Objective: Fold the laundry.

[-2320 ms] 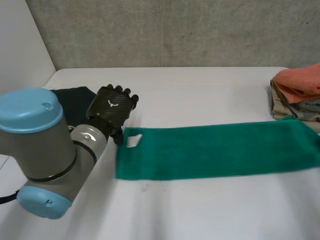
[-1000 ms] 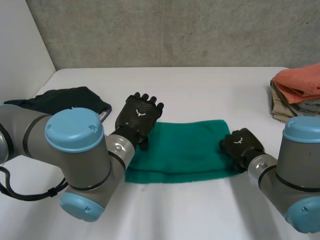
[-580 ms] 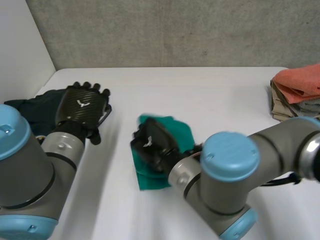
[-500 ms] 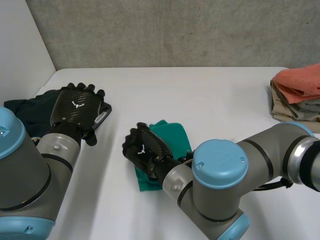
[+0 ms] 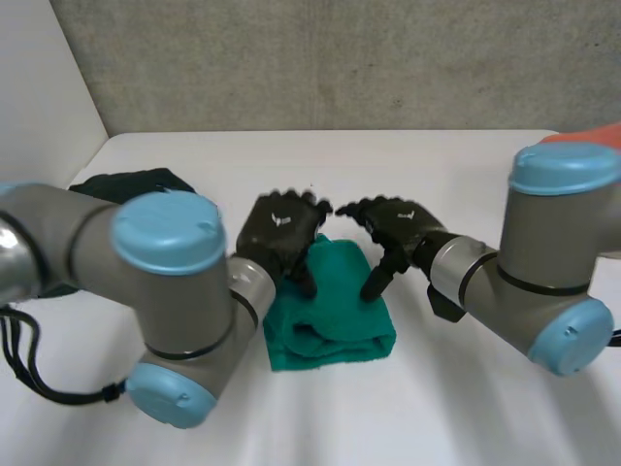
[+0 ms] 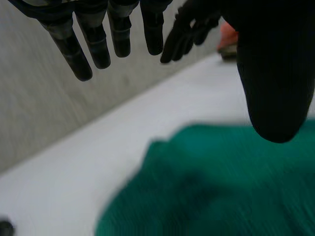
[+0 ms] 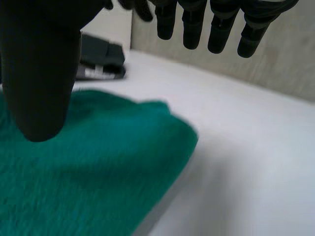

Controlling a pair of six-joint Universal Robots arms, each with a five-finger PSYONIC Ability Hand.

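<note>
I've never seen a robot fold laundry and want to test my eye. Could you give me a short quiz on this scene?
1. True or false: the left hand grips the green towel.
2. What lies on the table to the towel's left? A) a dark cloth B) a shoe C) a cup
3. Fill in: the right hand has its fingers ___ (open/shut).
Key: 1 false, it is open; 2 A; 3 open.
</note>
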